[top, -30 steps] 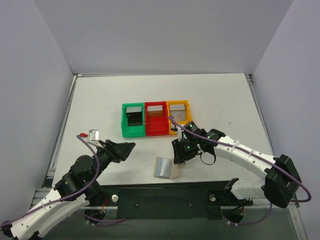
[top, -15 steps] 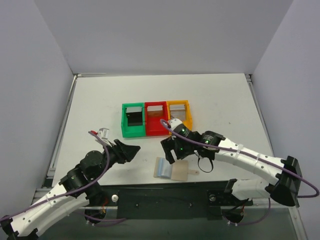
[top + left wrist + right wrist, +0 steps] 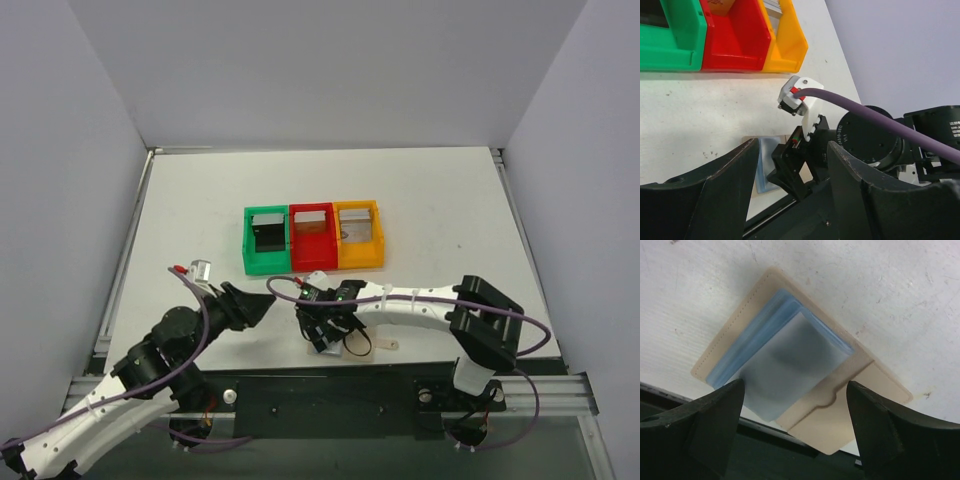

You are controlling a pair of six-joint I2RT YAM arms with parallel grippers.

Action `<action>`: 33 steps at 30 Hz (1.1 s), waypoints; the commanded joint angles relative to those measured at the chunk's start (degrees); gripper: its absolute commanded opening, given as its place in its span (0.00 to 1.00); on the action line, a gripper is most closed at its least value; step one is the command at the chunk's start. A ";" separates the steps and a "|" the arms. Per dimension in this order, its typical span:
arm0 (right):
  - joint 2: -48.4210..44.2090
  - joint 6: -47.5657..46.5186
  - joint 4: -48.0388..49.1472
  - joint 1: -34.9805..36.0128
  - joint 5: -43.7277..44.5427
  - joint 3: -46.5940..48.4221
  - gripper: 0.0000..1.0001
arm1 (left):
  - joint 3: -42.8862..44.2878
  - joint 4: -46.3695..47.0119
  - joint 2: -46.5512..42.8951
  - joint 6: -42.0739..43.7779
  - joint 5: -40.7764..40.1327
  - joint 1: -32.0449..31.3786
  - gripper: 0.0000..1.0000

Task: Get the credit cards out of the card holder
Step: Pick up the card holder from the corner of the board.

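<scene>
The card holder (image 3: 860,400) lies open and flat on the table at its near edge, tan with light blue inner panels (image 3: 782,362). In the top view only its tan right part (image 3: 362,347), snap tab (image 3: 387,344) and a strip of the blue side show. My right gripper (image 3: 795,386) hangs open just above it, one finger on each side, touching nothing; in the top view this gripper (image 3: 325,335) covers most of the blue side. My left gripper (image 3: 260,303) is open and empty to the left, pointing at the holder (image 3: 767,165). Flat card-like pieces stand in the bins; a credit card inside the holder cannot be made out.
Three small bins stand in a row behind the holder: green (image 3: 265,242), red (image 3: 312,238) and orange (image 3: 359,235). The black frame rail (image 3: 320,385) runs right along the holder's near side. White walls close the table on three sides.
My right gripper has opened and swung left and nearer, now above the holder. The holder has gone from partly lifted to flat and open. The left arm has barely shifted.
</scene>
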 commanded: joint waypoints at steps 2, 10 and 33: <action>3.45 2.98 -1.26 0.30 4.50 3.00 0.75 | -0.03 -1.84 -1.76 -0.60 -0.70 0.23 0.66; 1.62 3.69 -0.30 -1.37 5.12 0.10 0.46 | -0.03 -2.54 -2.20 -0.60 -1.32 0.23 0.66; -12.98 -0.71 12.53 -14.20 -7.98 -11.05 0.03 | -3.10 4.04 3.33 -2.62 2.73 0.23 0.66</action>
